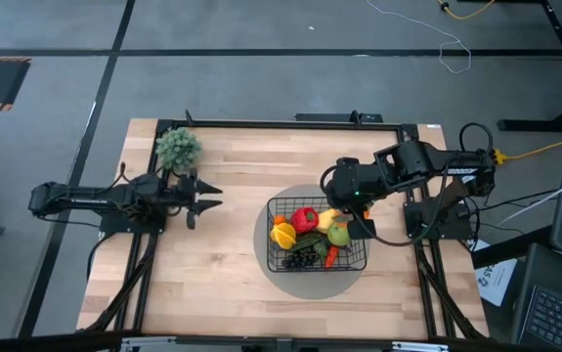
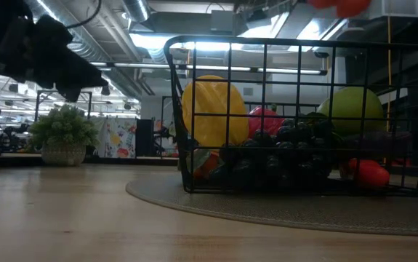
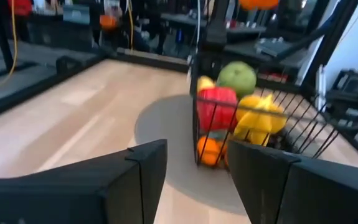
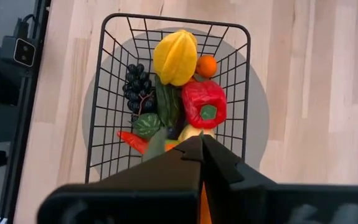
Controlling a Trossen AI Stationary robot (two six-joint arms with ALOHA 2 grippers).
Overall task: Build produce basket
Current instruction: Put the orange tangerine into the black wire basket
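Hovering over basket point(image 1: 279, 256), right hand point(image 1: 363, 224) shut on an orange toy vegetable; left hand point(image 1: 209, 195) open; no legible writing.

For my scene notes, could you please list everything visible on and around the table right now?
Black wire-mesh basket: one, black, on the grey round mat, right of table centre.
Grey round mat: one, grey, under the basket.
Red toy pepper: one, red, in basket.
Yellow ridged toy fruit: one, yellow, in basket.
Dark toy grapes: one bunch, in basket.
Round green toy fruit: one, in basket.
Small potted green plant: one, far left of the table.
Left gripper: jaws open, empty, left of basket.
Right gripper: jaws shut, over basket.
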